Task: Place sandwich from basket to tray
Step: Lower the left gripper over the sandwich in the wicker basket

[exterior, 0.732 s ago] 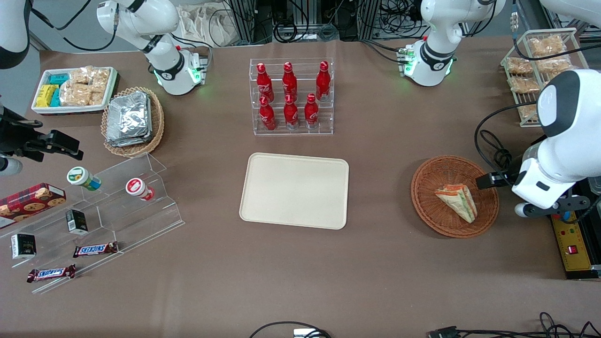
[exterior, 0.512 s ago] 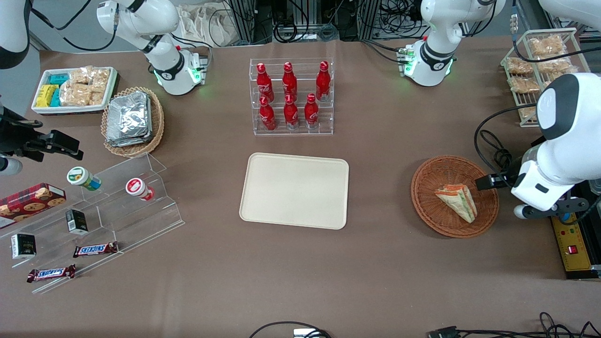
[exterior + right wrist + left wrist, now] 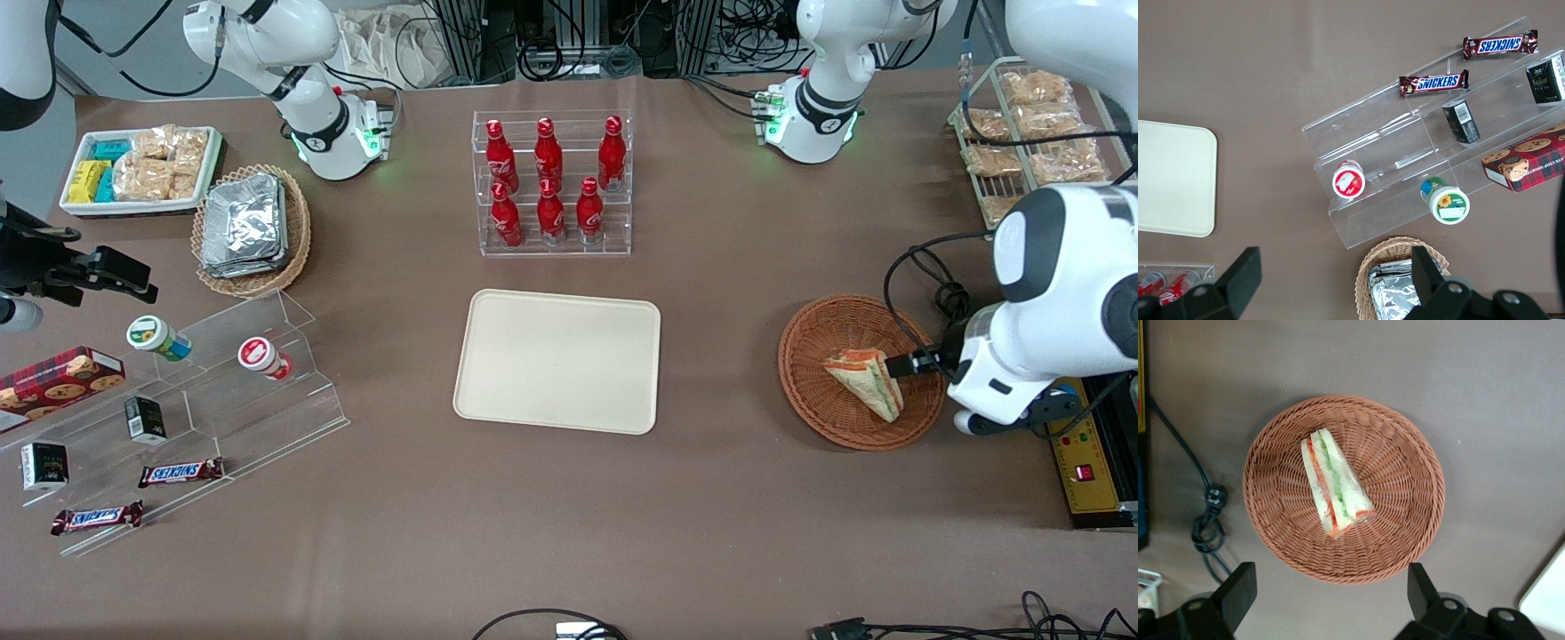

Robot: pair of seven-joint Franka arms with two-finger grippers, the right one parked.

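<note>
Lying in the basket: the sandwich (image 3: 865, 382), a triangular wedge on its side, resting on the woven floor with the basket's rim all around it.
Sandwich look: pale bread slices with green and orange-red filling in stripes along the cut face (image 3: 1334, 482); a glossy clear wrap covers it; one end is broad, the other narrows to a blunt tip.
Basket: the basket (image 3: 813, 382) is round, shallow, orange-brown wicker, standing on the brown table (image 3: 711, 516) toward the working arm's end.
Basket from the wrist camera: the whole ring of the basket (image 3: 1405, 520) shows, with the sandwich lying roughly across its middle.
Gripper: the gripper (image 3: 909, 364) hangs high above the basket's edge, not touching the sandwich.
Jaws: spread wide apart, holding nothing; in the wrist view one dark finger (image 3: 1238, 592) shows at each side of the basket, clear of the sandwich.
Tray: the tray (image 3: 558, 360) is a flat cream-beige rectangle with rounded corners and a low rim, well apart from the basket, toward the table's middle.
Bottle rack: a clear rack of red bottles (image 3: 551, 182) stands farther from the front camera than the tray.
</note>
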